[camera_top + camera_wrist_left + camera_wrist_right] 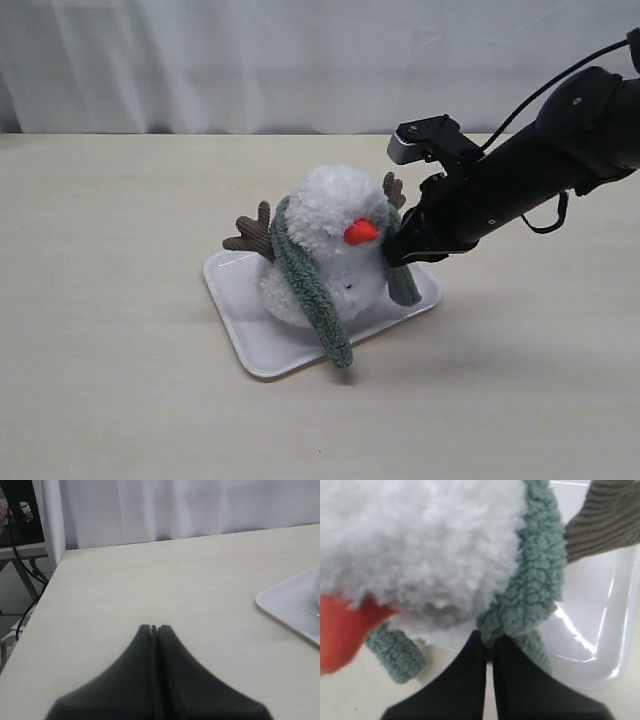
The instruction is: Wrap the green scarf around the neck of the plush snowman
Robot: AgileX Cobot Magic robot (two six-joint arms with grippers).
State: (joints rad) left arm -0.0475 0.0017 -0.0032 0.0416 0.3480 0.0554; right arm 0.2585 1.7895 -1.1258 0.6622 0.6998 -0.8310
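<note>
In the exterior view the plush snowman sits on a white tray about mid-table, well clear of every edge. The green scarf is looped behind the snowman's neck; one end trails over the tray's rim toward the near edge, and the other hangs on the right-edge side, where the right gripper meets it. In the left wrist view the left gripper has its jaws pressed together on nothing, over the bare table, with a table corner and the white curtain ahead. In the right wrist view the right gripper is pinched tight on a fold of the scarf against the snowman's fluff, between the orange nose and a brown twig arm.
</note>
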